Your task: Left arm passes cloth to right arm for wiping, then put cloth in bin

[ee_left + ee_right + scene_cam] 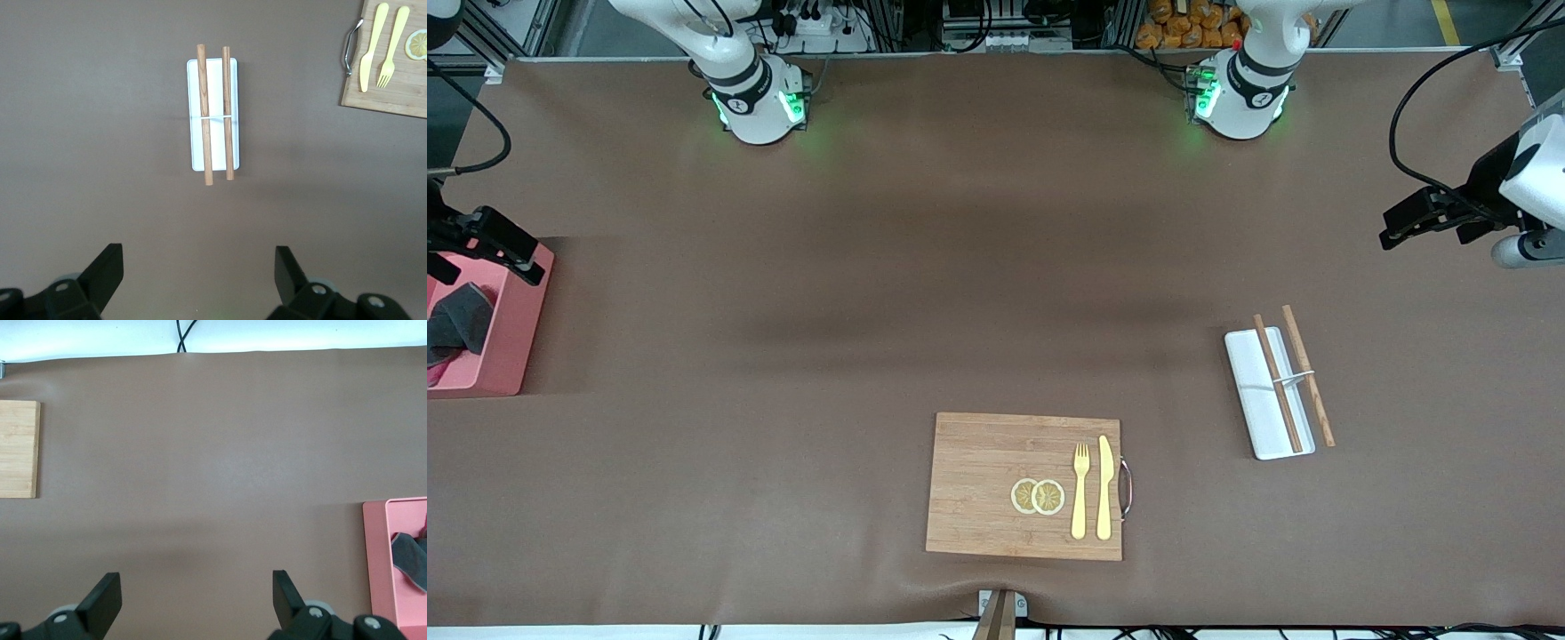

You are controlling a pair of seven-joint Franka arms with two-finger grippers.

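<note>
Cloth [458, 324] lay in the bin [507, 347] at the right arm's end of the table [871, 267] in front view, left gripper [199, 267] jaws spread over bare table near the tray [217, 113], right gripper [193, 593] jaws spread beside the bin.

High front camera faces both bases; wrist cameras look down, sharing the cutting board [1024, 485].

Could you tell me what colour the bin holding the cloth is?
The bin is pink-salmon, clearest in the front view; the cloth inside shows dark grey.
</note>
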